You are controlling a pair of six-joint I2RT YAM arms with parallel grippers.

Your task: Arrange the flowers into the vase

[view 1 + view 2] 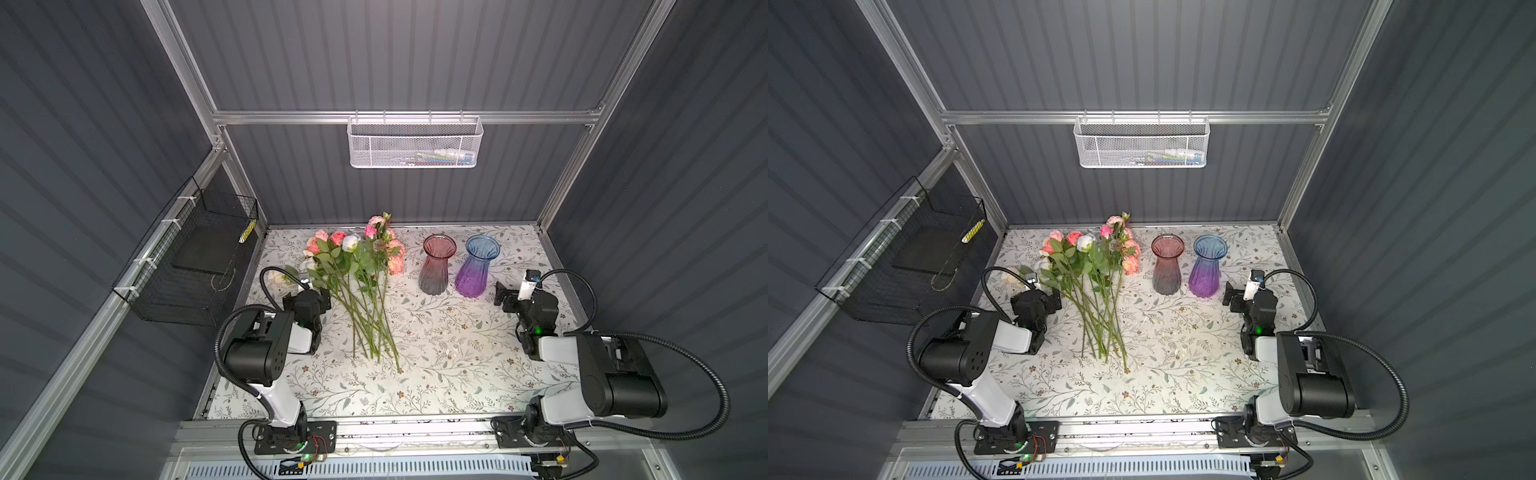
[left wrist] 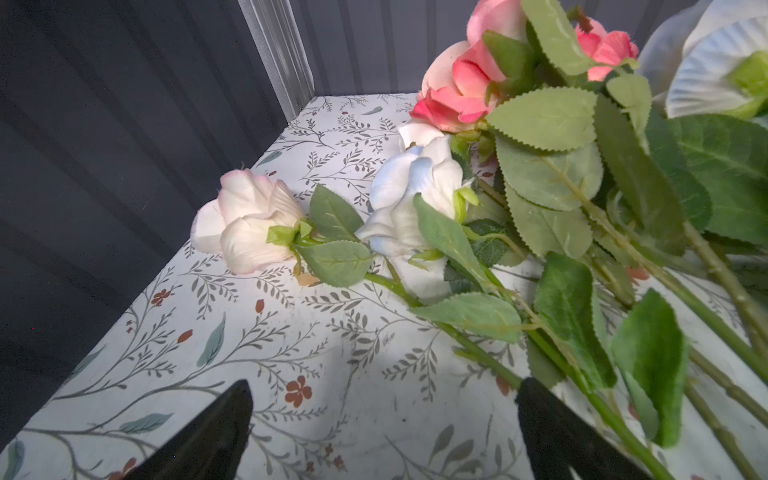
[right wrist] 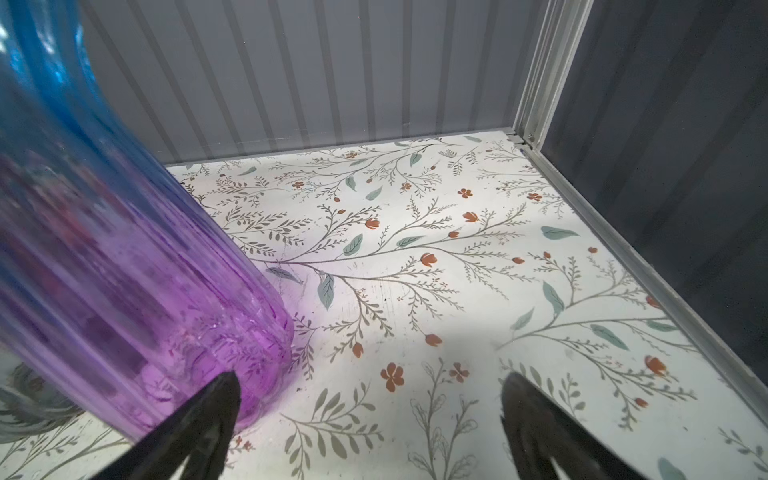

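The flowers (image 1: 361, 282) (image 1: 1096, 286) lie in a loose bunch on the floral table, blooms toward the back wall and green stems fanned toward the front. To their right two glass vases stand upright and empty: a pink-to-grey vase (image 1: 436, 266) (image 1: 1166, 266) and a blue-to-purple vase (image 1: 478, 266) (image 1: 1207, 266). My left gripper (image 1: 307, 293) (image 2: 384, 399) is open just left of the bunch, with one fingertip (image 2: 536, 399) at a stem and nothing between the jaws. My right gripper (image 1: 503, 298) (image 3: 370, 386) is open and empty, just right of the blue-to-purple vase (image 3: 124, 270).
A pale pink-edged rose (image 2: 249, 220) lies a little apart at the bunch's left edge. A white mesh basket (image 1: 414, 143) hangs on the back rail and a black wire basket (image 1: 187, 266) on the left wall. Walls close the table (image 1: 457, 365) on three sides.
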